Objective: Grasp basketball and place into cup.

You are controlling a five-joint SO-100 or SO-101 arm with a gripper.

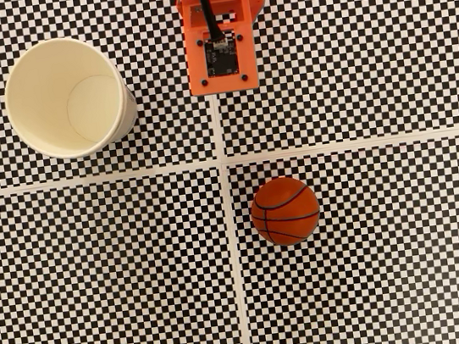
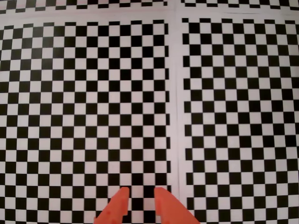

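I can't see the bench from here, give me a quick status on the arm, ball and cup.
Gripper empty over bare checkerboard, fingertips slightly apart. Basketball loose on the mat, untouched. Cup upright, empty, at upper left in the fixed view. Nothing between them.

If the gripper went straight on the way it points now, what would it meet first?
Judging by the wrist view, only the checkered mat: the gripper has neither basketball nor cup ahead. Depth is unclear.

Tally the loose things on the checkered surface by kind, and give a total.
Miniature basketball: 1
Off-white paper cup: 1
Total: 2
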